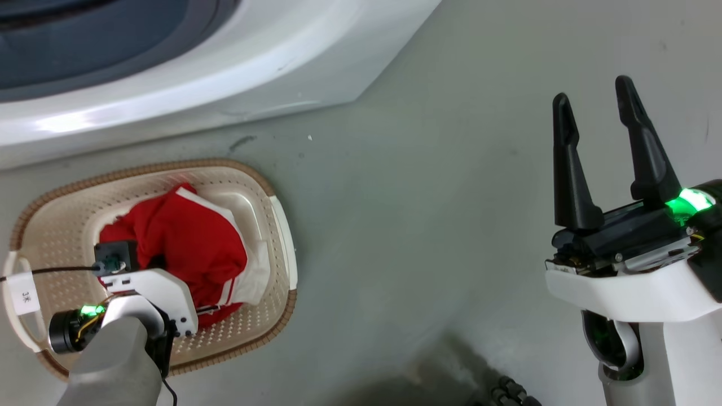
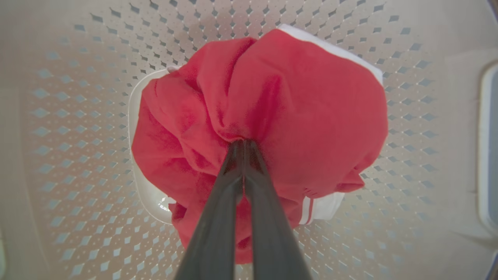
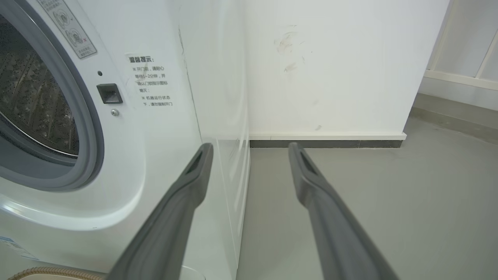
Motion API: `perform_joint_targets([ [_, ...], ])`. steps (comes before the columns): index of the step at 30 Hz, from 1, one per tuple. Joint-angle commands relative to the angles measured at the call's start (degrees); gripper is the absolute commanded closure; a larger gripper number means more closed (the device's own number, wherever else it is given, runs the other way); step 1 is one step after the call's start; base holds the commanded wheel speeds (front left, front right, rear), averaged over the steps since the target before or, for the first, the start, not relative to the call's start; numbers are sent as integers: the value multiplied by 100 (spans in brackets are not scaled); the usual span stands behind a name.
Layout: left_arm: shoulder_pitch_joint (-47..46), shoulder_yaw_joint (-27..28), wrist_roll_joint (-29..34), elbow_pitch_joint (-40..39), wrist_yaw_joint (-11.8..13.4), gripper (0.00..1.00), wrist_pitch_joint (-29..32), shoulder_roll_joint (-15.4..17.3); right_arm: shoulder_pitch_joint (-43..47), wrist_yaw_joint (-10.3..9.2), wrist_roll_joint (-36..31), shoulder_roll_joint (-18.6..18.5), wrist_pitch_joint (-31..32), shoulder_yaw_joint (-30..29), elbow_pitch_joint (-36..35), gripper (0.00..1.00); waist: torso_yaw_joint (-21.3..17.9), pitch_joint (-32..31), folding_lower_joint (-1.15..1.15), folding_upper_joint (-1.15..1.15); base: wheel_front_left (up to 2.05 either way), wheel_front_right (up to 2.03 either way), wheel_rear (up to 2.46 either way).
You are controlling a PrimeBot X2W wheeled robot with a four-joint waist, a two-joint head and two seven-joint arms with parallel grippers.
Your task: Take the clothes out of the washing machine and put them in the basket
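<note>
The left claw (image 2: 243, 143) is pinched tight on a fold of the red jersey (image 2: 311, 109), which is bunched inside the basket (image 1: 169, 165) on the floor (image 1: 423, 197) beside the washing machine (image 1: 237, 67). At the right, the right claw (image 1: 592, 88) hangs wide, holding nothing.

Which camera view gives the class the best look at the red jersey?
The left wrist view: the jersey sits large and central, the left gripper shut on its folds, inside the basket. The head view shows it smaller, partly behind the left arm. The right wrist view faces the washing machine.
</note>
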Motion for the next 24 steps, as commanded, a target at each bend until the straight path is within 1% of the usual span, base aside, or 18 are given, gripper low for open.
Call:
perform_joint_targets([
  [1,-153,-26,24,41,43,100,-2,16,-126,-4,20,3,-13,-6,-38,0,-34,257,-1,0,0,0,0],
  [5,-255,-82,50,111,64,100,10,-9,-182,-4,27,3,-13,-30,-22,0,-23,354,-1,0,0,0,0],
  [6,-276,-93,55,123,73,91,8,-19,-191,-4,19,3,-13,-33,-11,0,-15,356,-1,0,0,0,0],
  [7,-284,-119,78,132,103,36,4,-30,-197,-4,7,3,-13,-36,5,0,-3,339,-1,0,0,0,0],
  [8,-288,-140,93,140,133,0,-12,-37,-192,-4,-9,2,-13,-35,23,0,9,309,-1,0,0,0,0],
  [10,-255,-185,125,152,177,0,-41,-75,-154,-4,-40,2,-13,-21,69,0,34,208,-1,0,0,0,0],
  [16,40,-173,135,33,152,0,-92,-203,71,-4,-115,2,-13,-8,218,0,171,-338,-1,0,0,0,0],
  [20,455,-61,272,-526,295,0,-87,-214,253,-4,-231,2,-13,-29,328,0,322,-787,-1,0,0,0,0],
  [24,967,231,416,-1194,452,0,-88,-276,509,-4,-321,1,-13,-88,443,0,463,-1264,-1,0,0,0,0],
])
